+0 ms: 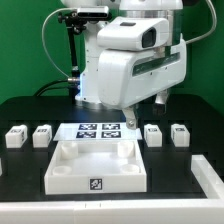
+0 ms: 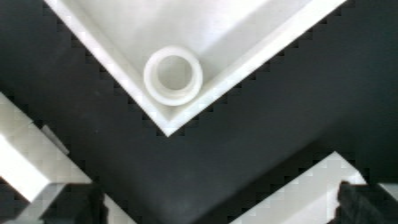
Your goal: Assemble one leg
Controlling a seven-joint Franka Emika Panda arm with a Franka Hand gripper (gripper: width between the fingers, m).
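While the two-finger gripper (image 2: 205,205) hangs, jaws wide apart and empty, the flat white square tray (image 1: 65,180), lower centre, shows a round corner socket (image 2: 173,75).

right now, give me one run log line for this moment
gripper: open, empty | wrist view shows round corner socket of large flat white square tray | small white plastic oblong legs: four, loose on black table

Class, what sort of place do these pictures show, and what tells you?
Probably a robotics lab bench: a white robot arm over a black table, a marker board of square tags, and tagged legs in a row.
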